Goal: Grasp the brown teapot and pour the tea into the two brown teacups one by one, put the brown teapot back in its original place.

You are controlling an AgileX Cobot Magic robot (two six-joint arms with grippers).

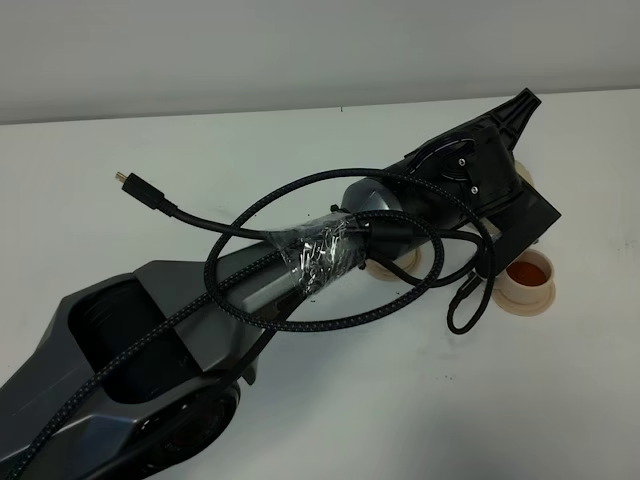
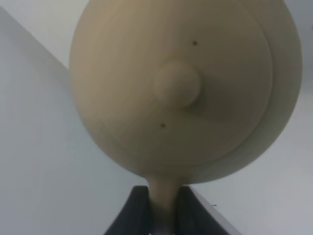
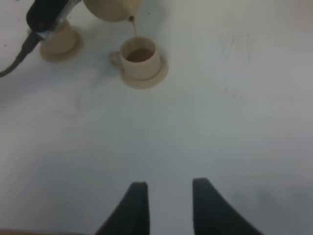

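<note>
My left end effector (image 2: 164, 210) is clamped tight on the loop handle (image 2: 164, 193) of the brown teapot (image 2: 146, 88). The teapot is pale tan and squat, with its spout pointing away from me. It tips directly over one teacup (image 3: 139, 56), which has tea in it. The second teacup (image 3: 59, 41) sits just beside it, partly hidden and possibly unfilled. My right end effector (image 3: 166, 200) hangs open and empty, well apart.

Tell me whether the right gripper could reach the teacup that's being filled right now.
Probably, from the side: the table between the open right gripper and the teacup is bare. From above, likely not, since the teapot is tilted over it, pouring.
</note>
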